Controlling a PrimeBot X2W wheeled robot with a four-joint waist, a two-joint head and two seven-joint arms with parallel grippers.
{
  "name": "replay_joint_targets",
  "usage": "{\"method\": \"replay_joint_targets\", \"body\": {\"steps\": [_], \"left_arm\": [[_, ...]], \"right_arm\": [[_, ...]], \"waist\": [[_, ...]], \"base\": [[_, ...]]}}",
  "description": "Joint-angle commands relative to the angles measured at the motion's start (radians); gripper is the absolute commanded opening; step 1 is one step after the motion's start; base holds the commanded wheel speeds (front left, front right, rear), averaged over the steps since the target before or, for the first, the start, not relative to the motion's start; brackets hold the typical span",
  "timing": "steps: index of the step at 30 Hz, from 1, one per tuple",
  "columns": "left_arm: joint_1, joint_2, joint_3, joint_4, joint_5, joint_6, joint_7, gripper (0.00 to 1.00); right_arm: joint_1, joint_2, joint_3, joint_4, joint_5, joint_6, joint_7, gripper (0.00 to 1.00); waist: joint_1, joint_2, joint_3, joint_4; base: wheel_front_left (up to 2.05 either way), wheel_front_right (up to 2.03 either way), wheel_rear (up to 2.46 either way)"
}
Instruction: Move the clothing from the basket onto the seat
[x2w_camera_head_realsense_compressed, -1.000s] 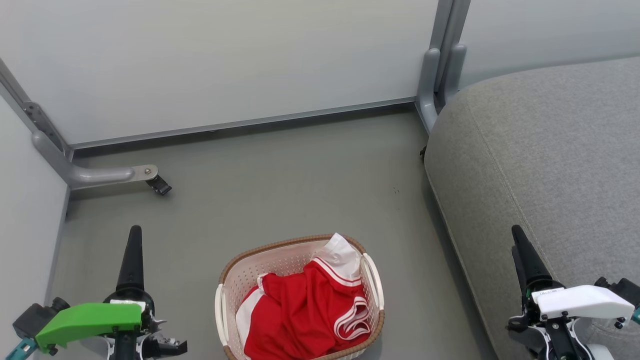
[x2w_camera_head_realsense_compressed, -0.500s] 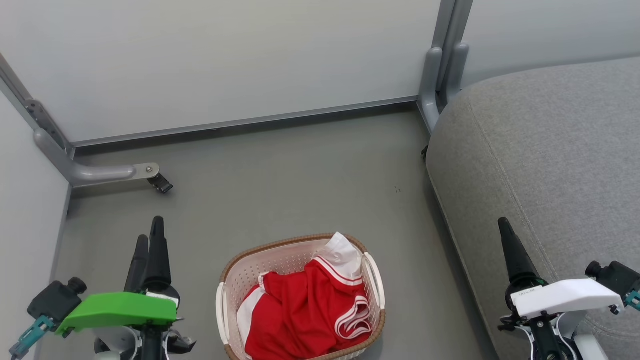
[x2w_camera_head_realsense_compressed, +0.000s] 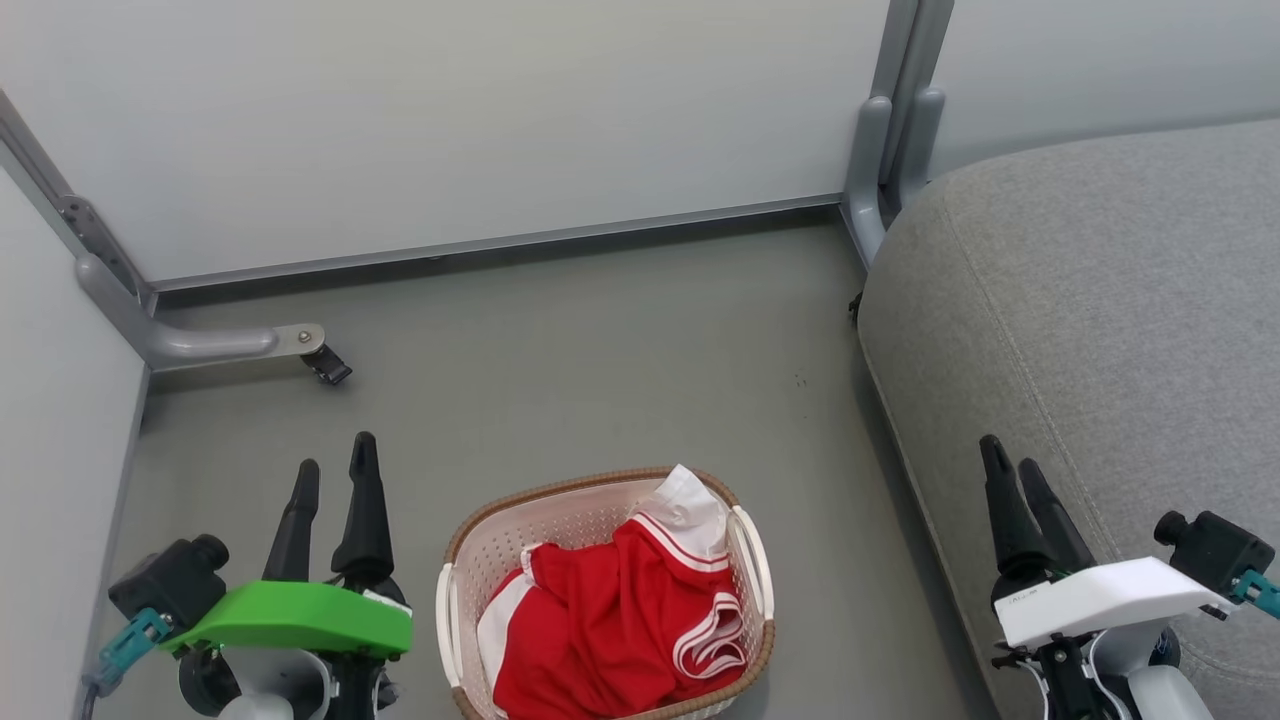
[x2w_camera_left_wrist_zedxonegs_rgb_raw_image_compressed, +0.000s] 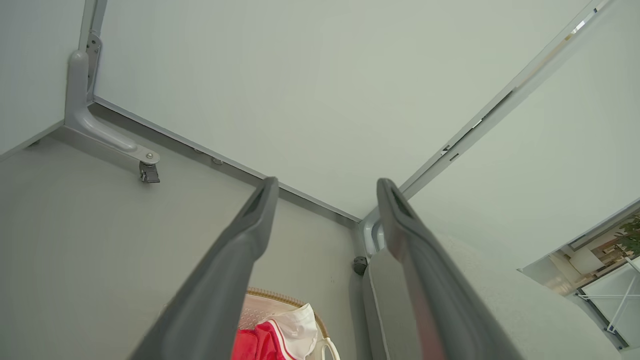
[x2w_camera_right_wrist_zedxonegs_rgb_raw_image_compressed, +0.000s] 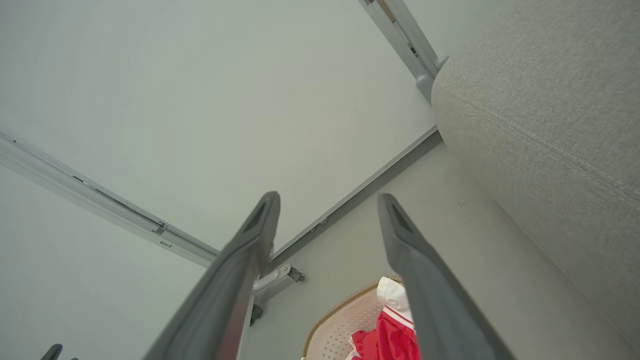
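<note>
Our left end effector (x2w_camera_head_realsense_compressed: 337, 452) and right end effector (x2w_camera_head_realsense_compressed: 1008, 452) both stand with their fingers spread apart, and neither grips anything. We see the left one over the floor (x2w_camera_head_realsense_compressed: 560, 340) just left of the basket (x2w_camera_head_realsense_compressed: 535, 520), with its green cover (x2w_camera_head_realsense_compressed: 300, 618) nearer to us than the fingers. The right one is on the basket's other side, farther from it than the left, over the near edge of the seat (x2w_camera_head_realsense_compressed: 1100, 300) and under a white cover (x2w_camera_head_realsense_compressed: 1095, 598). Both point past the basket towards the wall panel (x2w_camera_head_realsense_compressed: 450, 130).

We find the basket upright on the floor between the two end effectors. A strip of bare floor separates it from the seat on its right. The clothing (x2w_camera_head_realsense_compressed: 610, 620) lies wholly inside the basket as a crumpled red heap with white striped trim, filling its near and right parts. A white piece rises at the basket's far right corner, just above the brown rim. The far left of the cream perforated wall is bare.

From the left wrist we see the basket (x2w_camera_left_wrist_zedxonegs_rgb_raw_image_compressed: 260, 312) and clothing (x2w_camera_left_wrist_zedxonegs_rgb_raw_image_compressed: 255, 345) low between the fingers, with the seat (x2w_camera_left_wrist_zedxonegs_rgb_raw_image_compressed: 490, 290) to the basket's right. From the right wrist the clothing (x2w_camera_right_wrist_zedxonegs_rgb_raw_image_compressed: 387, 335) is partly behind one finger.

Beyond the basket, to its far left, a grey frame foot (x2w_camera_head_realsense_compressed: 215, 345) with a black caster (x2w_camera_head_realsense_compressed: 328, 368) rests on the floor.
</note>
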Motion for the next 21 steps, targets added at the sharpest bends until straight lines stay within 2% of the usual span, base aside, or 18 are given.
{"method": "replay_joint_targets", "body": {"steps": [1,21], "left_arm": [[0.003,0.008,-0.007,-0.009,0.044,0.003,-0.012,1.00],[0.006,0.011,-0.064,0.008,0.289,0.027,-0.070,1.00]], "right_arm": [[-0.002,-0.007,0.005,-0.017,-0.041,0.000,-0.013,1.00],[0.008,-0.010,0.025,0.002,-0.290,0.000,-0.070,1.00]], "waist": [[0.0000,-0.0001,0.000,0.001],[0.0000,-0.0001,0.005,0.009]], "base": [[0.00,0.00,0.00],[0.00,0.00,0.00]]}}
